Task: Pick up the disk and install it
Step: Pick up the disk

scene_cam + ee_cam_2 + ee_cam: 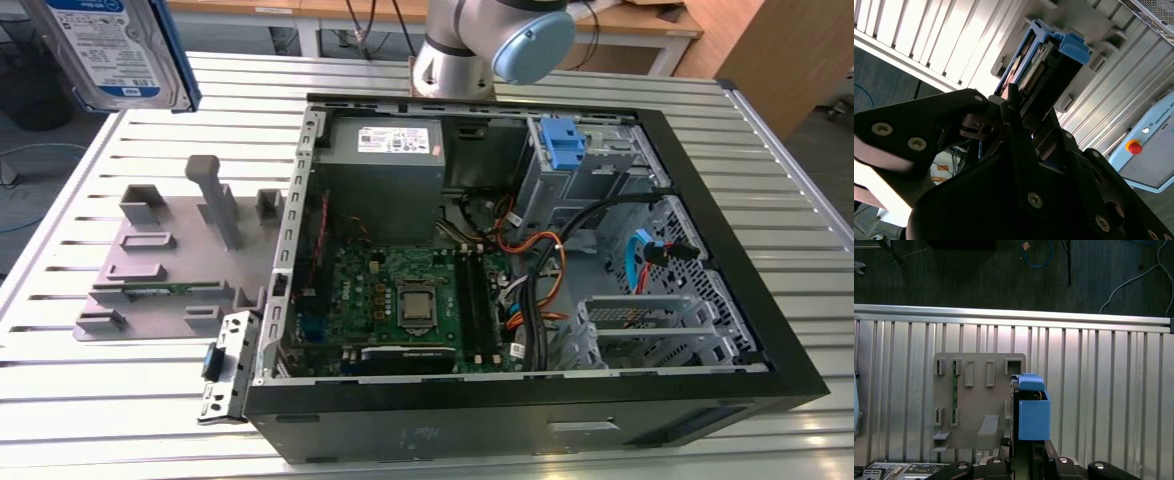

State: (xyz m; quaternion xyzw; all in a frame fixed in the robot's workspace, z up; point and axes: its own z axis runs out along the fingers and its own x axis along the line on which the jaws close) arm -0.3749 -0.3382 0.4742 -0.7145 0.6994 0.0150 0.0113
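The disk (107,50), a silver drive with a white-and-blue label in a blue bracket, hangs upright in the air at the exterior view's upper left, above the table's corner. In the second wrist view my gripper (1029,107) is shut on the disk (1029,65), with black fingers (1010,97) clamped against its flat sides. In the first wrist view the disk (1033,412) shows edge-on with its blue bracket, held above the grey fixture plate (979,400), and my gripper (1026,457) grips it from the near end.
The grey fixture plate (174,260) with upright posts lies on the slatted table (80,400) beside the open computer case (334,420). Inside the case are a motherboard (407,300), cables, a drive bay with a blue latch (566,145) and a metal cage (654,325). The arm's base (467,50) stands behind the case.
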